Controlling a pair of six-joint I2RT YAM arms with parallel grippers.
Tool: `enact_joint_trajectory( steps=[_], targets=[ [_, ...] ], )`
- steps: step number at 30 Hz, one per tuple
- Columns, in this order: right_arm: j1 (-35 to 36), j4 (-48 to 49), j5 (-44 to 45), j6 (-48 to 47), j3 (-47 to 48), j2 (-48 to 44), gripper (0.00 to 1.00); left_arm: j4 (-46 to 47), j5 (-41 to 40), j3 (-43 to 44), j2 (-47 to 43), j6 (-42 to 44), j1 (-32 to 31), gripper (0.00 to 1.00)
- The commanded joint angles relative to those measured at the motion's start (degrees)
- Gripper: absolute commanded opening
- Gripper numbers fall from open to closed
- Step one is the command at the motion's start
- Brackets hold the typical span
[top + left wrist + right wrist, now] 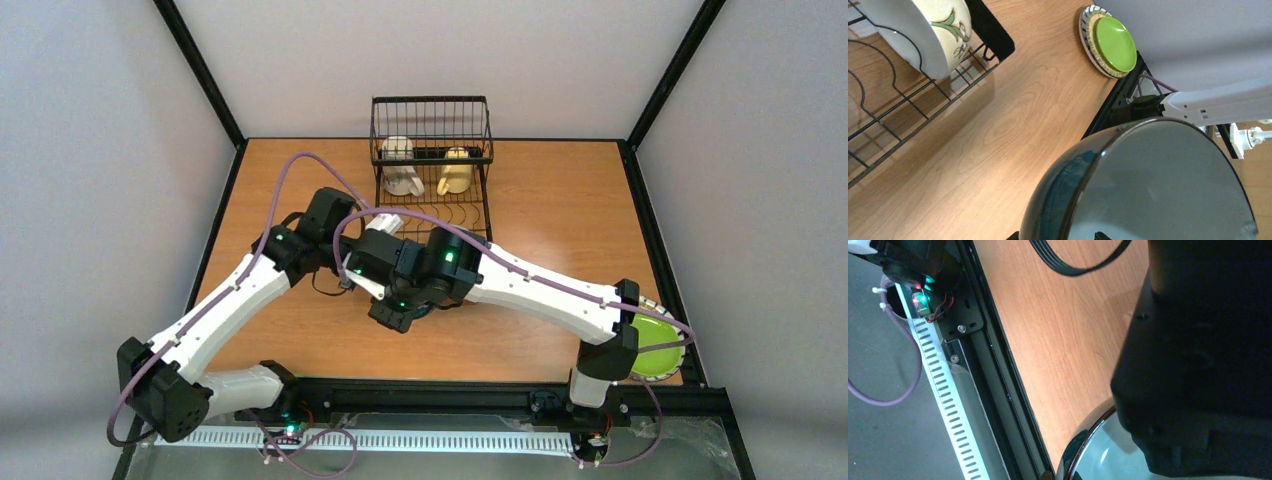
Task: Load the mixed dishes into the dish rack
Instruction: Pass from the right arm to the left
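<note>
Tabletop (pixel 560 200) wood runs open to the right of the dish rack (pixel 430 128), which stands far centre with two mugs in it, one flowered. The teal bowl (pixel 1168 185) hangs near the rack's front, apparently pinched at the rim by the left gripper (pixel 1060 235). I cannot tell how the right gripper (pixel 395 315) stands. I'd tip the teal bowl upright and slide it into a free slot, minding the wires.

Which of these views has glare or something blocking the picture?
Top external: evenly lit and sharp, with soft shadows under the arms. Left wrist: the teal-and-white bowl crowds the lower right, with reflections on its glossy dark wall. Right wrist: a black shape, unlit, blocks the right half.
</note>
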Motion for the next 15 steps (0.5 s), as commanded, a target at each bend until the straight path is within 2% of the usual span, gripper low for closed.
enact_joint_trajectory(
  steps=[1,4,7,8,13,15],
  targets=[
    [-0.7,9.6,2.8,-3.4,2.9,1.1,0.02,-2.6,1.0,1.7,0.8,1.2,-2.1,0.76],
    [-0.6,9.4,3.3,-3.3,3.3,1.2,0.02,-3.3,-0.1,1.9,1.9,1.7,-2.1,0.57],
    [-0.6,8.9,4.3,-3.1,3.4,1.0,0.02,-2.4,-0.6,1.3,2.7,0.8,-2.1,0.21],
    [-0.6,8.6,4.7,-2.8,3.2,1.0,0.02,-1.7,-0.7,1.0,2.8,0.1,-2.1,0.16],
    [-0.6,7.5,6.8,-0.5,1.5,0.4,0.02,2.9,-0.5,0.1,3.0,-3.2,-2.1,0.01],
    [-0.7,7.7,8.0,0.4,0.5,0.1,0.02,5.4,0.1,-0.4,3.1,-4.9,-2.1,0.00]
  ],
)
